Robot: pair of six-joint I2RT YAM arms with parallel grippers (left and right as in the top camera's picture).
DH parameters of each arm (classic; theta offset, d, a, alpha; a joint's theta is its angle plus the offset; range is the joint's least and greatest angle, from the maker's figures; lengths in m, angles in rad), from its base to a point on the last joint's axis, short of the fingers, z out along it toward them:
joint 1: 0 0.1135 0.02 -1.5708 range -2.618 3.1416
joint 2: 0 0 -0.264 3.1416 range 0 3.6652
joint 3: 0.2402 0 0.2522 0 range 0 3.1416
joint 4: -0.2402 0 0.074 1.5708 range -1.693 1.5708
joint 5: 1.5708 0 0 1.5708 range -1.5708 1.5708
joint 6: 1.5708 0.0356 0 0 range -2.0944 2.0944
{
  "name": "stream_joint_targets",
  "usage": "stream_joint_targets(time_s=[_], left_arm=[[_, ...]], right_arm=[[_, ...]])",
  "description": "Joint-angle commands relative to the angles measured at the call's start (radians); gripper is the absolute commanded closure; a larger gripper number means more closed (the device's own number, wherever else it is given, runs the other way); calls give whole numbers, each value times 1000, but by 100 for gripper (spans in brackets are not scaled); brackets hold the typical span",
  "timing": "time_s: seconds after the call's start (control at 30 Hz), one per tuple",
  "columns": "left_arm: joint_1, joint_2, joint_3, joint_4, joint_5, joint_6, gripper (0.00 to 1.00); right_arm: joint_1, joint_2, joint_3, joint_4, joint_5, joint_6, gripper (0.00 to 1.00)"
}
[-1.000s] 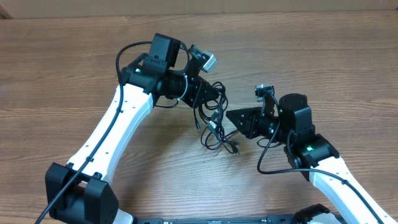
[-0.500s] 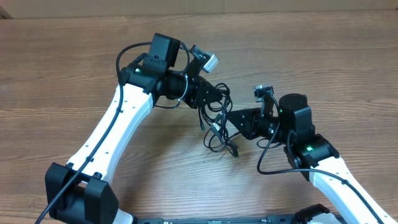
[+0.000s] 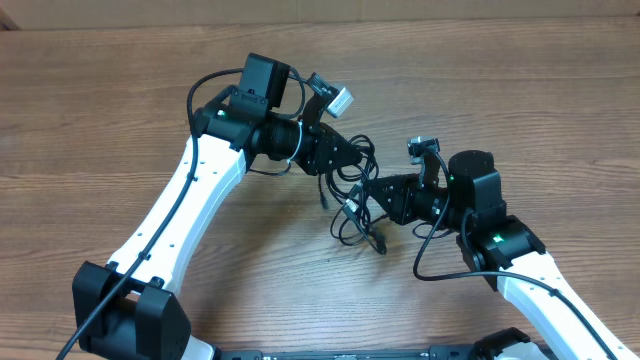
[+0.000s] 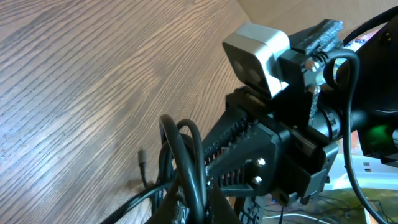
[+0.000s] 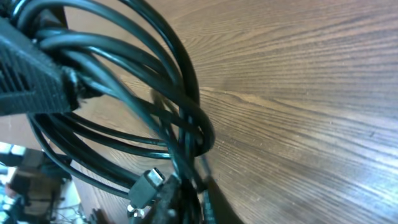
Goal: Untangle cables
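The cables (image 3: pixel 350 205) are a bunch of thin black loops hanging between my two grippers, lifted partly off the wooden table. My left gripper (image 3: pixel 352 155) is shut on the top of the bunch; in the left wrist view, black cords (image 4: pixel 186 162) run between its fingers (image 4: pixel 196 208). My right gripper (image 3: pixel 368 195) is at the bunch's right side and shut on cords near a silver-tipped plug (image 5: pixel 148 188); its fingers (image 5: pixel 196 208) pinch strands of the loops (image 5: pixel 155 81). Loose ends (image 3: pixel 375 243) trail down to the table.
The wooden table (image 3: pixel 520 90) stretches all around. The right arm's grey camera (image 4: pixel 258 50) and black gripper body (image 4: pixel 267 155) fill the left wrist view. The left gripper's finger (image 5: pixel 31 84) shows at the left of the right wrist view.
My right gripper has closed on the cable bunch. My left gripper has shifted slightly right, holding the cables.
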Motion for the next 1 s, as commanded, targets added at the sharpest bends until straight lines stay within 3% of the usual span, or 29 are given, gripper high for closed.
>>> stream_joint_targets(time_s=[0.0, 0.23, 0.47, 0.6, 0.73, 0.8, 0.9, 0.97], left_arm=[[-9, -15, 19, 2, 47, -13, 96], [-8, -15, 19, -2, -16, -14, 96], [1, -15, 19, -19, -169, -33, 96], [1, -15, 19, -30, -198, -32, 96], [1, -15, 19, -30, -199, -32, 96], [1, -15, 19, -31, -198, -32, 96], [-2, -15, 19, -31, -195, -33, 96], [-2, -15, 19, -31, -183, -33, 96]], right_arm=[[0, 0, -4, 6, -5, -2, 96], [0, 0, -4, -34, 40, -1, 96], [-1, 0, -4, -325, 440, 149, 96], [-1, 0, -4, -370, 510, 195, 96], [-1, 0, -4, -333, 475, 193, 96], [-1, 0, -4, -270, 344, 139, 94], [0, 0, -4, -146, 50, -21, 67], [0, 0, -4, -93, -50, -57, 67]])
